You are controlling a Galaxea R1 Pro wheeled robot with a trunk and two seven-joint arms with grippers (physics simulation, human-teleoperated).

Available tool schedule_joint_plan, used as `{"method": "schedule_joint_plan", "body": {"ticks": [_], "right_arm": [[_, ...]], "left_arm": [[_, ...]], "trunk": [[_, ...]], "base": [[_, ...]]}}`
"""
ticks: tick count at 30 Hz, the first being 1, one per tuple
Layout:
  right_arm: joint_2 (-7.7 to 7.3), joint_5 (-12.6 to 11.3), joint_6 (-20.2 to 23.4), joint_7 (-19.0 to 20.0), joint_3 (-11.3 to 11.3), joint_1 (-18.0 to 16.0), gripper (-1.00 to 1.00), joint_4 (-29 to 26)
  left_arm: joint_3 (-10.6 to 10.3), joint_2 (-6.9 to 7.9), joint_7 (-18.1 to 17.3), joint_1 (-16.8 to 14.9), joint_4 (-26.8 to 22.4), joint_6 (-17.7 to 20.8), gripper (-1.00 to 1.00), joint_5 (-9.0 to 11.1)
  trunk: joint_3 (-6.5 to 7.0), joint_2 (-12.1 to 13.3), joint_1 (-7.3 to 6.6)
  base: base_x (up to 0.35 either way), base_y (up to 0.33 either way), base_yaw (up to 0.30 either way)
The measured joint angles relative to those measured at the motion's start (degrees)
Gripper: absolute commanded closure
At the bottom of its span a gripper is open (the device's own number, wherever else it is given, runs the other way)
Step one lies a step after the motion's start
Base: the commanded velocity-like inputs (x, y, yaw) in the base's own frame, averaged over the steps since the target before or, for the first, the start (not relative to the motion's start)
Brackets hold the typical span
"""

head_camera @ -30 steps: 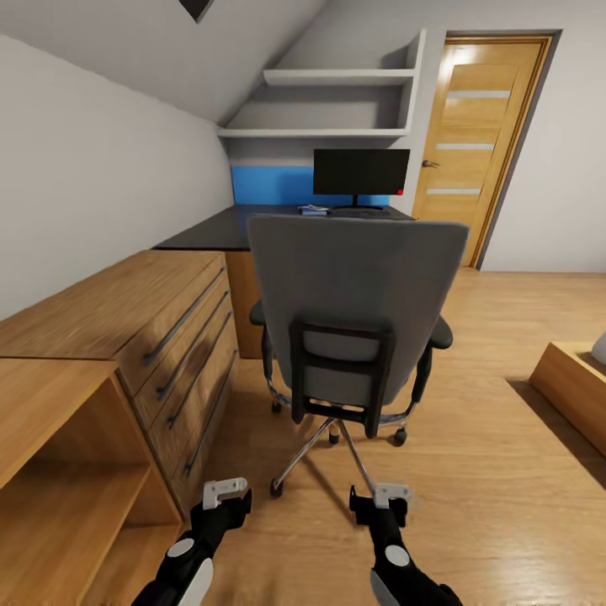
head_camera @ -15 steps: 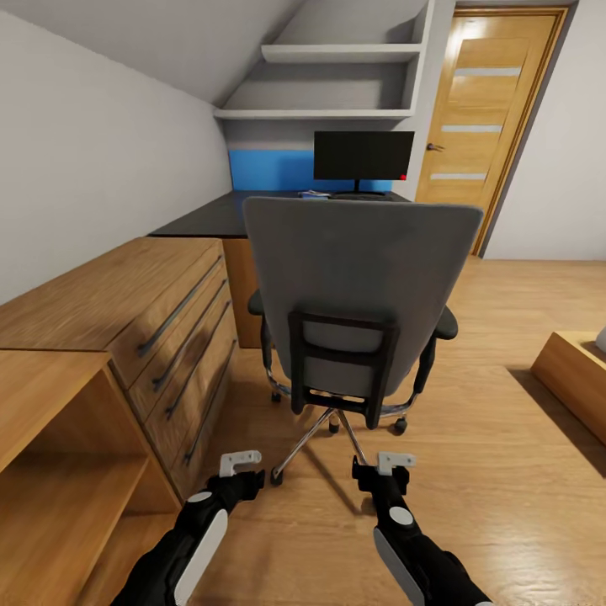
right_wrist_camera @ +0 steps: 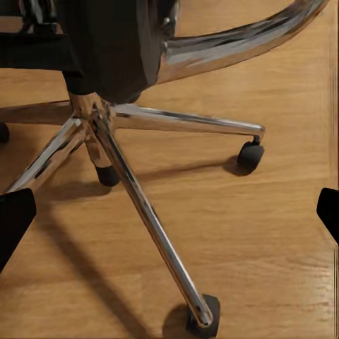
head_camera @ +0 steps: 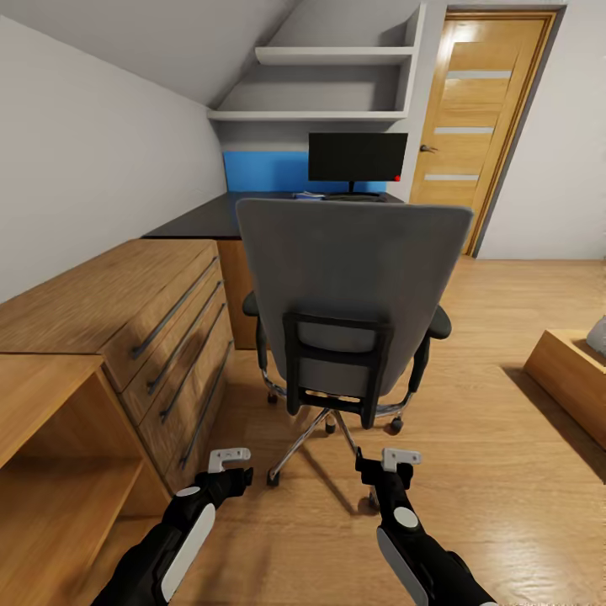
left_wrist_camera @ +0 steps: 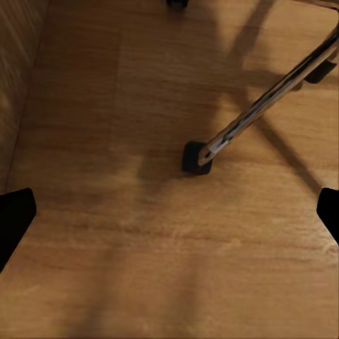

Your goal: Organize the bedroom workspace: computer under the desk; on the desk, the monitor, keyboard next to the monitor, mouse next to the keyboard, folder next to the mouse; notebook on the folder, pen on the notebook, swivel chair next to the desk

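The bedroom's wood floor [head_camera: 505,471] lies open to the right of the robot, while a long wooden dresser [head_camera: 126,311] walls in the left side and runs up to the black counter [head_camera: 198,220] in the far corner under the sloped ceiling. The monitor [head_camera: 357,157] stands on that counter before the blue back panel [head_camera: 261,171], with something small and flat lying just beside its stand, too small to name. The swivel chair [head_camera: 353,278] is directly ahead with its grey back turned to the robot, hiding the seat, so whether the folder lies there cannot be told from here. The chair stands near the counter but with a gap between. Both arms hang low in front of the chair's chrome base [right_wrist_camera: 134,141]; the left hand [head_camera: 229,459] and the right hand [head_camera: 396,459] each have their fingers spread apart and hold nothing. The step in hand looks like closing in on the chair to reach its seat. Doing that well probably means going round by the open right side, since the backrest blocks a reach from behind and the dresser leaves little room on the left. The low castors [left_wrist_camera: 194,157] sit near both hands and the chair could roll if nudged.
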Motion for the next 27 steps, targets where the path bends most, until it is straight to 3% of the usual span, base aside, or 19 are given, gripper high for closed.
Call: {"method": "schedule_joint_plan", "body": {"ticks": [10,18,20,21,22,27], "right_arm": [[-0.05,0.0,-0.6,-2.7,-0.1,0.0,-1.0,-0.3],[-0.05,0.0,-0.7,-3.0,0.0,0.0,-1.0,-0.4],[-0.05,0.1,-0.8,-3.1,0.0,0.0,-1.0,-0.4],[-0.06,0.2,-1.1,-3.1,0.0,0.0,-1.0,-0.4],[-0.08,0.3,-1.3,-3.1,0.0,0.0,-1.0,-0.4],[-0.45,0.4,-2.4,-3.2,-0.1,0.0,-1.0,-0.7]], "left_arm": [[-0.1,0.58,-0.1,0.0,2.2,-0.1,-1.0,0.0],[0.1,0.83,-0.1,0.0,2.5,-0.7,-1.0,0.0],[0.2,0.87,-0.1,0.0,2.5,-1.8,-1.0,0.0],[0.5,0.91,0.0,0.0,2.7,-6.0,-1.0,0.0],[0.6,0.89,0.1,0.0,2.9,-7.2,-1.0,0.1],[0.8,0.76,0.3,-0.1,3.9,-10.7,-1.0,0.1]], "trunk": [[0.64,0.0,0.0],[0.8,0.0,0.0],[0.81,0.0,0.0],[0.82,0.0,0.0],[0.82,0.0,0.0],[0.82,0.0,0.0]], "base": [[0.0,0.0,-0.198],[0.03,0.0,-0.047],[0.016,0.0,-0.008],[0.007,0.0,-0.004],[0.006,0.0,-0.003],[0.003,0.0,-0.002]]}}
